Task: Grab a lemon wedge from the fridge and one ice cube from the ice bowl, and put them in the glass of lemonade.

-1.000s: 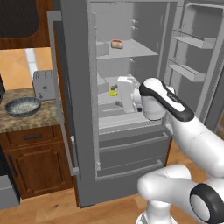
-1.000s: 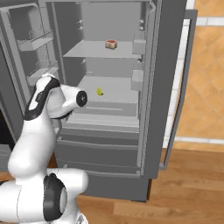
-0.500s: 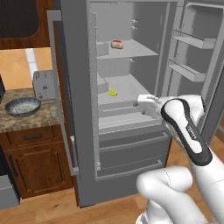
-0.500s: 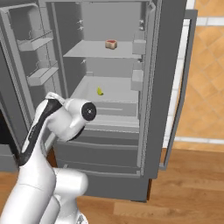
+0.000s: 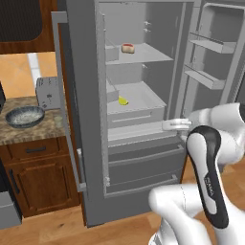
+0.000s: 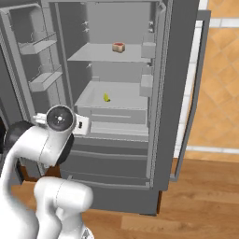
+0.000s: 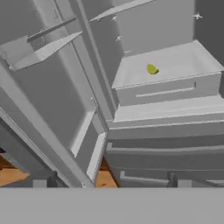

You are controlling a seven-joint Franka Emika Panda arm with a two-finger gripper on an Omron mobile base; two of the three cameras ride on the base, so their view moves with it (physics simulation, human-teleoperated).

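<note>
The fridge stands with both upper doors swung wide. A yellow lemon wedge lies on the middle shelf, also seen as the lemon wedge and the lemon wedge. My gripper hovers outside the fridge, low and to the right of that shelf, level with the shelf's front edge. Its jaws are open and hold nothing; the gripper looks across at the wedge from a distance. The ice bowl sits on the counter at the left, with a small pale glass of lemonade just beside it.
A small red and white item rests on the upper shelf. A grey toaster stands behind the bowl. The open right door with its bins hangs close to my arm. Two drawers run below the shelves.
The hand has pulled back out of the fridge, down and to the right, away from the lemon wedge. The wedge stays on the shelf and the jaws stay open.
</note>
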